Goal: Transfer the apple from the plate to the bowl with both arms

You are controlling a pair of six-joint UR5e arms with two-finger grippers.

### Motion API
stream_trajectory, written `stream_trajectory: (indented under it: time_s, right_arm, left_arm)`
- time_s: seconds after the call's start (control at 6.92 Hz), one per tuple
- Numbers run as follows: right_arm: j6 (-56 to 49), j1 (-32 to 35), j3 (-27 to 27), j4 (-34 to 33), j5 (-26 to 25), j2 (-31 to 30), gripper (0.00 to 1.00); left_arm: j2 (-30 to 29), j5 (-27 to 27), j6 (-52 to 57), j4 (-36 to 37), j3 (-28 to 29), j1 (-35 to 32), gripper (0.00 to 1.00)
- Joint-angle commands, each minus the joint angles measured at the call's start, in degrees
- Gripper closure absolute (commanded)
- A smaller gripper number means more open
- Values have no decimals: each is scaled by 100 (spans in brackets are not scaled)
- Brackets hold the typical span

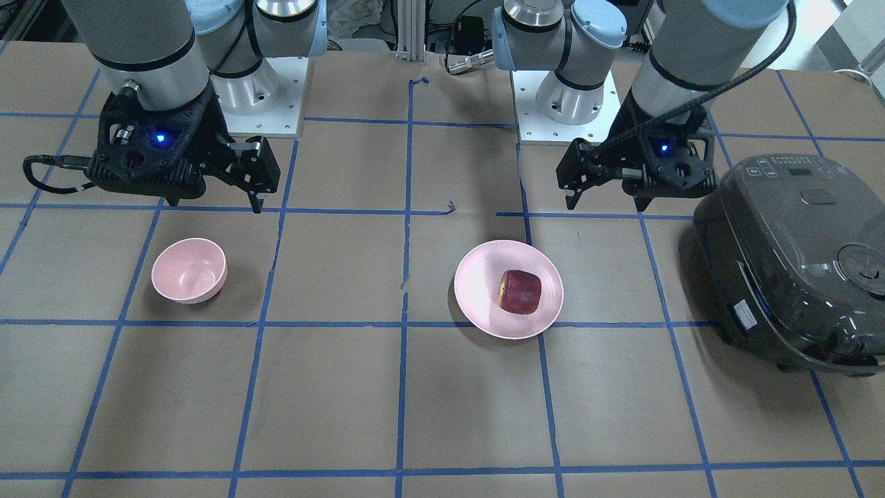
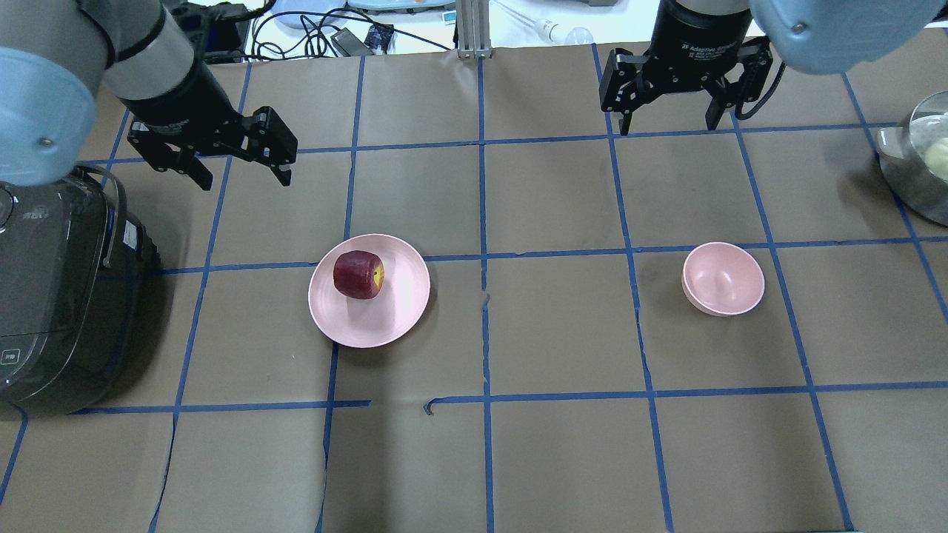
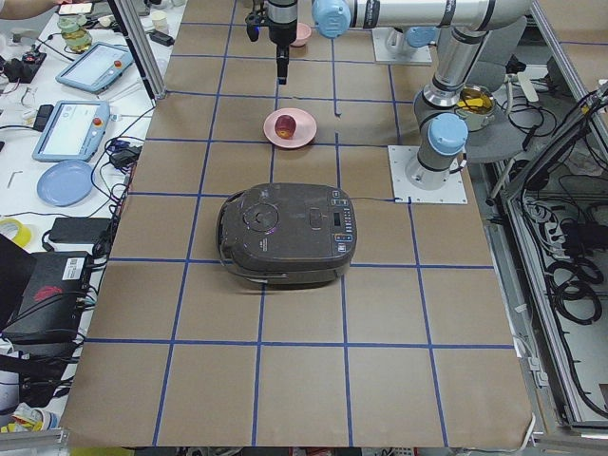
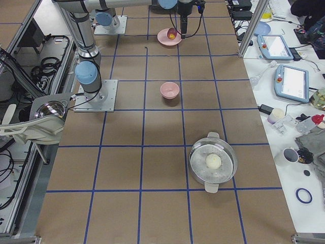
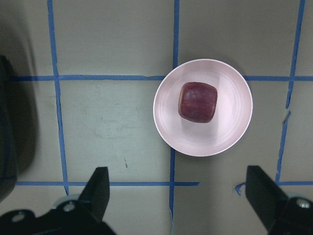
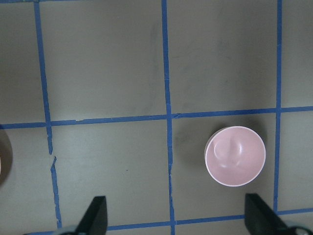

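Small dark red apple (image 2: 358, 275) sits on wide pale pink plate (image 2: 392, 314), below the left gripper (image 2: 244, 178), well apart. Small pale pink bowl (image 2: 723, 279) on brown bench (image 2: 555, 333) below the right gripper (image 2: 671, 127). Both spread wide, holding nothing.

You are looking straight down from the right tool (image 6: 178, 218) onto a brown desk (image 6: 102, 63) gridded with blue tape (image 6: 166, 73). Its two black fingers (image 6: 96, 215) enter at the bottom edge, spread wide, with bare desk between them. A small pale pink bowl (image 6: 235, 155) stands upright at lower right, inside one grid square, above the right-hand finger and apart from it. A brownish curved sliver (image 6: 1, 164) at the left edge cannot be identified.
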Motion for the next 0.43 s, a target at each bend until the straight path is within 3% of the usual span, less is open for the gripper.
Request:
stream_trajectory:
  time_s: [0.0,0.29]
  right_arm:
    - [0,2,0,0,0,2,0]
    - [0,2,0,0,0,2,0]
  left_arm:
    - [-418,-128,51,1330,-1043,-194,0]
    - [-891,-137,-54,2501,-1661,-257,0]
